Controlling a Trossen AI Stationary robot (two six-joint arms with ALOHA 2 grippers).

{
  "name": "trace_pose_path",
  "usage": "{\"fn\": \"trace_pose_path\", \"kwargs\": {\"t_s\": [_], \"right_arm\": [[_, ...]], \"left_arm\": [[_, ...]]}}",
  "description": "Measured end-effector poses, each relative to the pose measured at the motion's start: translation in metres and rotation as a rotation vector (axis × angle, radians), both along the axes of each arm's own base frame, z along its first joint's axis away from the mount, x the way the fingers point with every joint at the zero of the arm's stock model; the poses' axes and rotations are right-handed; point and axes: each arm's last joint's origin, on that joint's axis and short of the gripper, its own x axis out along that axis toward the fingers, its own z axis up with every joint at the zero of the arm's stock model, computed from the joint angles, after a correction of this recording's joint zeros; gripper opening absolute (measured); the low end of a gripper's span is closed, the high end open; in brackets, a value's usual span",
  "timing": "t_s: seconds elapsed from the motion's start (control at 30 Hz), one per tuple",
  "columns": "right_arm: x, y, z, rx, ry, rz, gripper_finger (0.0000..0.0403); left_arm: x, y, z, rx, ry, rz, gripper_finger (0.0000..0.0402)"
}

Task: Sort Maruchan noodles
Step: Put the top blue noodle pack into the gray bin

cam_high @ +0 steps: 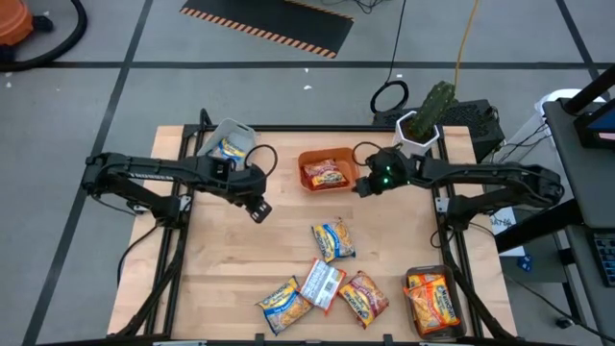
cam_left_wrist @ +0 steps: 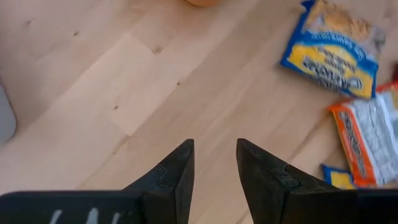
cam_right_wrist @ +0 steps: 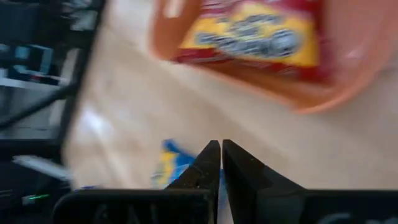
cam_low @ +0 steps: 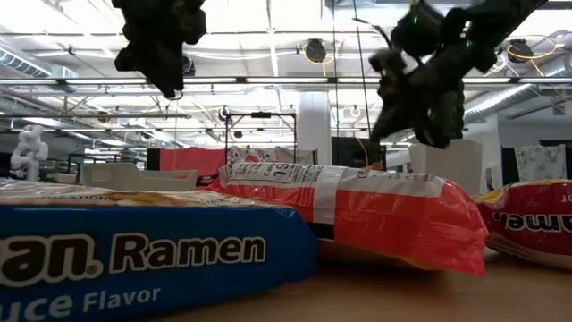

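Note:
Several Maruchan packets lie flat on the wooden table: a yellow-blue one (cam_high: pixel 333 240), another yellow-blue one (cam_high: pixel 284 304), a silver-red one (cam_high: pixel 323 284) and a red-orange one (cam_high: pixel 363 296). A red-yellow packet (cam_high: pixel 326 174) lies in the orange bin (cam_high: pixel 306 160). A yellow-blue packet (cam_high: pixel 231 149) lies in the grey bin (cam_high: pixel 242 130). My left gripper (cam_high: pixel 259 211) (cam_left_wrist: pixel 214 144) hovers open and empty over bare wood, left of the orange bin. My right gripper (cam_high: pixel 363 187) (cam_right_wrist: pixel 221 144) is shut and empty, just right of the orange bin (cam_right_wrist: pixel 348 68).
A dark bin (cam_high: pixel 411 279) at the table's near right corner holds orange packets (cam_high: pixel 432 303). A potted cactus (cam_high: pixel 430 113) stands at the far right edge. Bare wood lies between the left gripper and the loose packets. Cables and a dark box sit beyond the table.

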Motion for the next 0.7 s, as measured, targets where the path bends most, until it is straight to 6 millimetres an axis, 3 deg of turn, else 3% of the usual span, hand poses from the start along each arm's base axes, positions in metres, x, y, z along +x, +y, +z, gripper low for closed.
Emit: {"fn": "trace_pose_path", "kwargs": {"t_s": [0.17, 0.4, 0.7], "right_arm": [[0.003, 0.03, 0.02, 0.078, -0.05, 0.009, 0.0011], [-0.001, 0.075, 0.03, 0.134, -0.057, -0.032, 0.0011], [-0.001, 0.131, 0.036, 0.207, -0.066, -0.04, 0.0011]], "left_arm": [[0.0, -0.002, 0.0, 0.022, 0.008, -0.089, 0.0124], [0.0, -0.003, -0.002, 0.042, 0.015, -0.146, 0.0124], [-0.012, -0.019, -0.038, -0.074, 0.132, -0.238, 0.0124]]}}
